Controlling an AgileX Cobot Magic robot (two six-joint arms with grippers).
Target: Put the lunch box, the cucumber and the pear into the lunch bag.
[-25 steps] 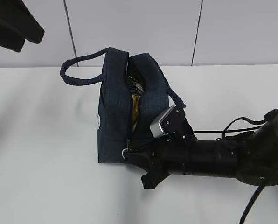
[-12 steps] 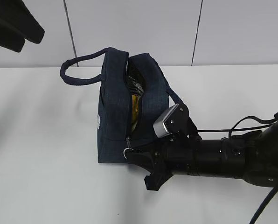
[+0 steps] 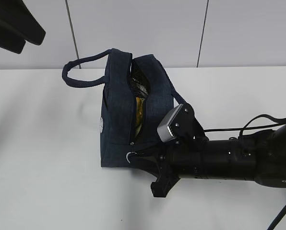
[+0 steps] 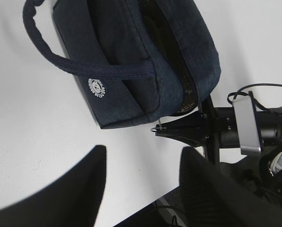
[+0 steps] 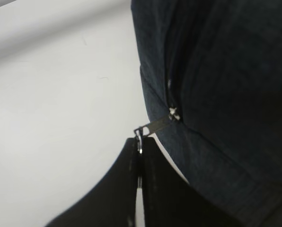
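Right claw pinches the zipper ring at the lunch bag's near end

Exterior: lunch bag (image 3: pixel 119 120) on the counter (image 3: pixel 42 143), still gaping; right claw still at the zipper pull, packing apparently done. Left wrist: left claw (image 4: pixel 141 189) spread above the bag. Right wrist: right claw (image 5: pixel 140 163) pressed together on the ring pull (image 5: pixel 139 135).

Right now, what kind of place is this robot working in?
Probably a lab or test bench, not a kitchen: a bare white table, plain pale wall panels behind it, and only a navy lunch bag with the right gripper at its zipper pull.
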